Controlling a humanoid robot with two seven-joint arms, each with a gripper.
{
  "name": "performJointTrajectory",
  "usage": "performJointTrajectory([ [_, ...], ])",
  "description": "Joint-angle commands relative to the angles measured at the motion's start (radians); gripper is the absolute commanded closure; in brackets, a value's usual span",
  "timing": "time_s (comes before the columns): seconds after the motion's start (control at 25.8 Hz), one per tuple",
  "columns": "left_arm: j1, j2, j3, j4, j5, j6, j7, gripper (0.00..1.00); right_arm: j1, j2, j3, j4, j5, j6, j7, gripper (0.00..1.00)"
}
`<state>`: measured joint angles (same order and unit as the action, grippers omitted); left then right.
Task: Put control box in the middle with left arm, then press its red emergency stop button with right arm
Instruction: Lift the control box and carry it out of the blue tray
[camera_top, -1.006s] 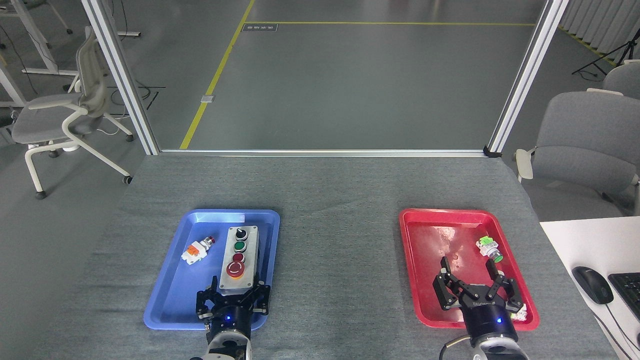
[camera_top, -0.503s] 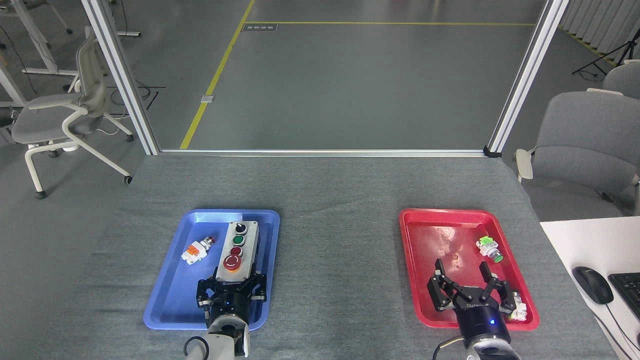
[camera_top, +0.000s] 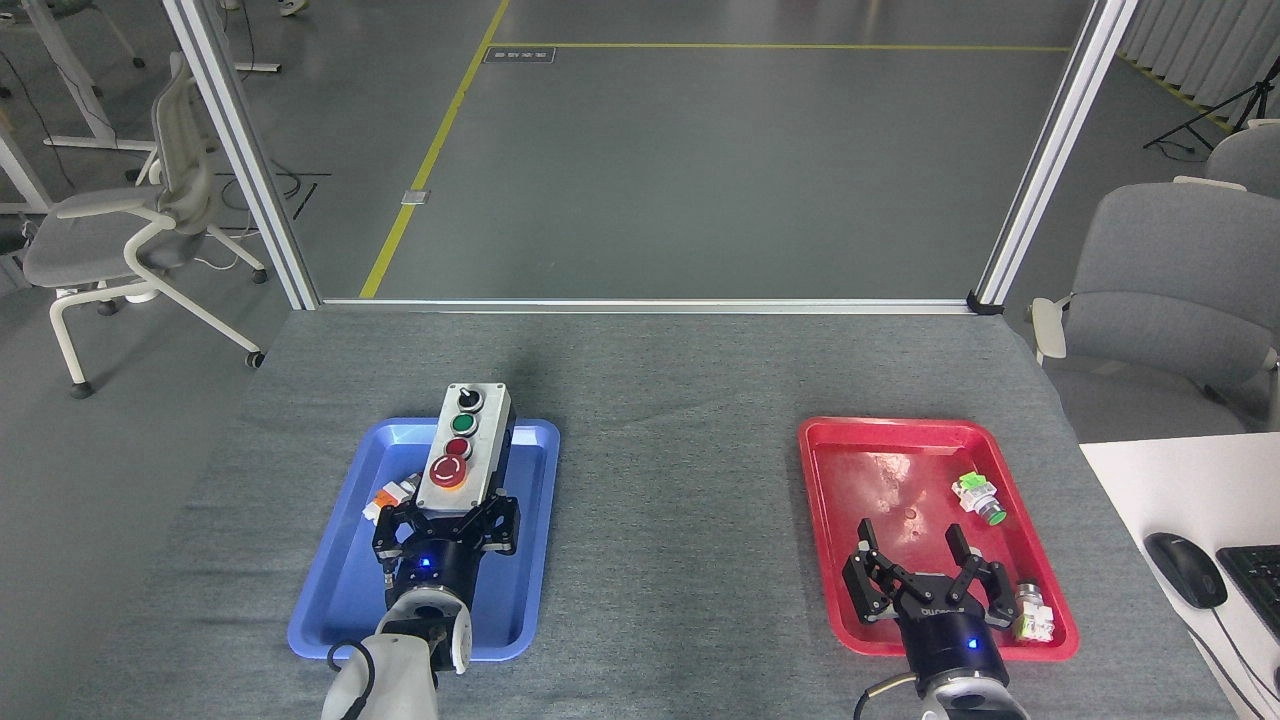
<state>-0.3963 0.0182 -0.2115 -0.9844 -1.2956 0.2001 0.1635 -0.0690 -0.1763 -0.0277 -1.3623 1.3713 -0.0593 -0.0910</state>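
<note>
We have the oblong light-grey control box with its black base clamped by its near end in our left gripper, whose black fingers close on either side of it. A second ago the box lay flat inside the shallow blue plastic tray; half a second ago its far end was tipping up; now it is lifted clear, and its far end shows past the tray's far rim against the plain grey woven fabric table. It leans a little to the right in the view, and it partly hides the small white-and-orange switch part that rests in the tray.

The row of controls faces upward, and the round red mushroom-head emergency stop button with its yellow collar sits nearest our fingers.

Our right gripper hovers over the near part of the shallow red plastic tray, its fingers spread apart and holding nothing. It has drifted slightly to the left over the last second. A small green-and-white push-button part lies in that tray, apart from the fingers.

We judge the pick as done and the carry as just beginning. The box still has to travel right to the bare cloth between the two trays and be set down flat. Only then can our right arm come across and press the big red button.
</note>
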Motion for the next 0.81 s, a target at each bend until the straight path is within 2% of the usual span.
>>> performJointTrajectory([
  [0.0, 0.05, 0.02, -0.006, -0.18, 0.056, -0.013, -0.029, 1.0, 0.0, 0.006, 0.0, 0.0, 0.009, -0.004, -0.003, 0.01],
  [0.08, 0.065, 0.0, -0.026, -0.206, 0.058, -0.013, -0.03, 1.0, -0.002, 0.006, 0.0, -0.001, 0.009, -0.005, -0.003, 0.01],
  [0.15, 0.062, -0.067, -0.085, -0.211, 0.055, -0.002, -0.03, 1.0, -0.002, 0.006, 0.0, -0.001, 0.009, -0.005, -0.003, 0.01],
  [0.31, 0.053, -0.159, -0.144, -0.183, 0.045, 0.016, -0.033, 1.0, -0.002, 0.005, -0.001, -0.001, 0.011, -0.005, -0.003, 0.01],
  [0.5, -0.009, -0.159, -0.373, -0.039, 0.061, 0.16, -0.021, 1.0, -0.005, 0.0, -0.005, 0.0, 0.011, -0.004, -0.003, 0.01],
  [0.66, -0.035, -0.161, -0.433, 0.043, 0.067, 0.162, -0.022, 1.0, -0.005, -0.002, -0.005, 0.0, 0.009, -0.004, -0.003, 0.01],
  [0.77, -0.052, -0.161, -0.523, 0.101, 0.079, 0.16, -0.033, 1.0, -0.005, -0.003, -0.005, 0.0, 0.009, -0.004, -0.003, 0.01],
])
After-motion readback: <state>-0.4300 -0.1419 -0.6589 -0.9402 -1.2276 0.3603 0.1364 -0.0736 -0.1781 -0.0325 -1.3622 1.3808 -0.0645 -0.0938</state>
